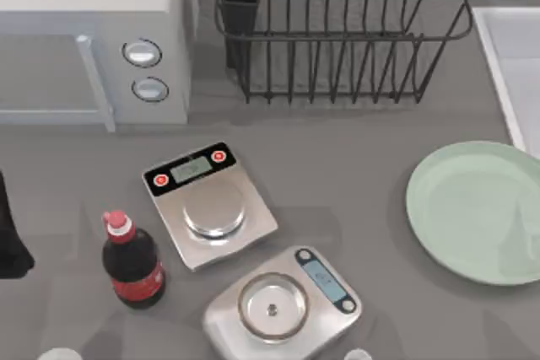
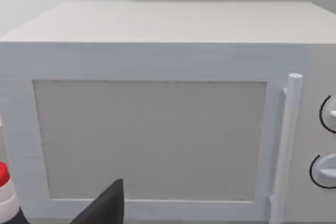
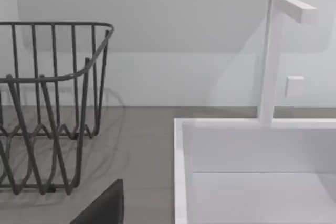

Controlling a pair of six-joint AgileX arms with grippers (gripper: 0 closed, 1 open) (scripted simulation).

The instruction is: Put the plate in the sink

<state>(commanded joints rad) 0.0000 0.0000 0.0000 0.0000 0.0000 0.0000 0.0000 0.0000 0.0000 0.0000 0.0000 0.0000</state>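
Two arms share a grey worktop point(image 1: 354, 141), seen from above and from each wrist. A white microwave point(image 1: 93, 31) fills the back left corner, its door, handle and two round dials facing forward. Beside it, along the back edge, stands a black wire dish rack point(image 1: 337, 31). At the right edge, toward the back, is the white sink point(image 1: 515, 65), a rectangular basin with a straight raised rim; the right wrist view shows a white faucet point(image 3: 270, 56) rising behind it. The plate point(image 1: 477, 208), round and pale mint green, lies flat on the worktop near the right edge, just in front of the sink and outside it. Two steel kitchen scales sit near the middle: a square scale point(image 1: 211, 204) with red buttons, and a rounded scale point(image 1: 283, 305) close to the front edge. A dark cola bottle point(image 1: 131, 259) with a red cap stands left of them. Part of the left arm point(image 1: 10, 242) shows at the left edge. Each wrist view catches one dark fingertip, left point(image 2: 107, 205) and right point(image 3: 105, 205); whether either arm's fingers are spread or pressed together cannot be told.
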